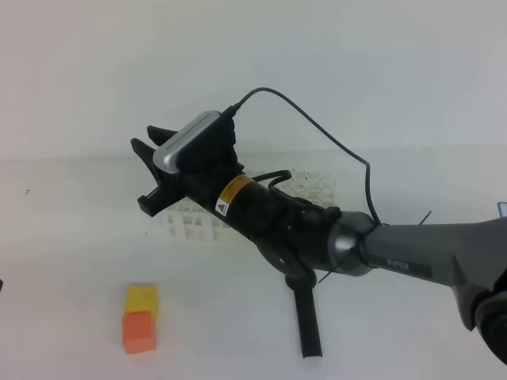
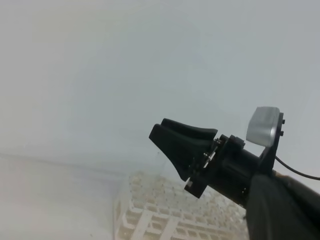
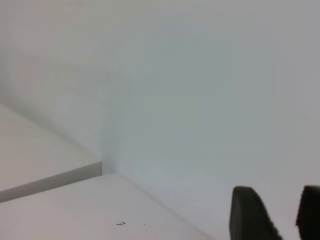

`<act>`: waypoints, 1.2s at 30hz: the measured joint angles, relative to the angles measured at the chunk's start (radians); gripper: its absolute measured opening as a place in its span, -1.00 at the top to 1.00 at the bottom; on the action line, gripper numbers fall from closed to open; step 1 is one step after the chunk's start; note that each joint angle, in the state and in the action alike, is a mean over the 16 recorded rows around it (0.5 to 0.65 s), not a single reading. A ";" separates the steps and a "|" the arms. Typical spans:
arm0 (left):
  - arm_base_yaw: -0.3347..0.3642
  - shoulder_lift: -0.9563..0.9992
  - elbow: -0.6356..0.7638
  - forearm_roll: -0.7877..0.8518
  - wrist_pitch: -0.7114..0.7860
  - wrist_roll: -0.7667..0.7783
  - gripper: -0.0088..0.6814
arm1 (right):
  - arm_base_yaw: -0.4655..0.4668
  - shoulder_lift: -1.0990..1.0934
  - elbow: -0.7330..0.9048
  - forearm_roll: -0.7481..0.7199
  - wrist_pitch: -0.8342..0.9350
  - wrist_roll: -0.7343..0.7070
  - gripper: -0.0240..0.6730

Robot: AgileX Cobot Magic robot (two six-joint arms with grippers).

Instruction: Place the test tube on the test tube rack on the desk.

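Soft, even, diffuse light fills all three views, bright enough to wash the white counter [image 1: 71, 237] into the wall behind it. Shadows are faint; a pale grey one lies under the test tube rack [image 1: 313, 187]. No hard glare shows, only a dull sheen on the silver camera housing [image 1: 186, 138]. Both wrist views look hazy and low in contrast, and the dark fingers [image 3: 250, 215] at the right wrist frame's bottom edge are blurred.

This looks like a lab or robot test bench: a bare white worktop [image 1: 71, 237] against a plain white wall, a white test tube rack [image 1: 313, 188] toward its back edge, and two small cubes, yellow [image 1: 142, 301] and orange [image 1: 138, 332], near the front-left.
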 joint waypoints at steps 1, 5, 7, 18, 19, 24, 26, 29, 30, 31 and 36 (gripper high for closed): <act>0.000 0.000 0.000 0.000 0.000 0.000 0.98 | 0.000 0.000 0.000 0.004 0.000 -0.001 0.21; 0.000 0.000 0.000 0.000 0.000 0.001 0.98 | 0.000 -0.009 0.000 0.011 0.024 -0.007 0.17; 0.000 0.000 0.000 0.000 0.002 0.002 0.98 | 0.000 -0.023 0.000 0.003 0.056 -0.012 0.21; 0.000 0.000 0.000 0.000 0.016 0.001 0.98 | 0.000 -0.296 0.003 -0.202 0.473 -0.050 0.72; 0.000 0.000 0.000 0.000 0.018 0.000 0.98 | 0.000 -0.337 0.007 -0.230 0.521 -0.053 0.77; 0.000 0.000 0.000 0.000 0.020 -0.005 0.98 | -0.001 -0.561 0.060 -0.352 0.716 -0.062 0.91; 0.000 0.000 0.000 0.000 0.020 -0.008 0.98 | -0.003 -0.657 0.103 -0.384 0.770 -0.063 0.92; 0.000 0.000 0.000 0.000 0.020 -0.008 0.98 | -0.011 -0.806 0.191 -0.420 0.823 -0.059 0.93; 0.000 0.000 0.000 0.000 0.019 -0.008 0.98 | -0.015 -0.857 0.228 -0.429 0.834 -0.057 0.93; 0.000 0.000 0.000 0.000 0.019 -0.008 0.98 | -0.020 -0.909 0.267 -0.437 0.843 -0.054 0.93; 0.000 0.000 0.000 0.000 0.018 -0.011 0.98 | -0.046 -1.186 0.505 -0.457 0.860 -0.030 0.93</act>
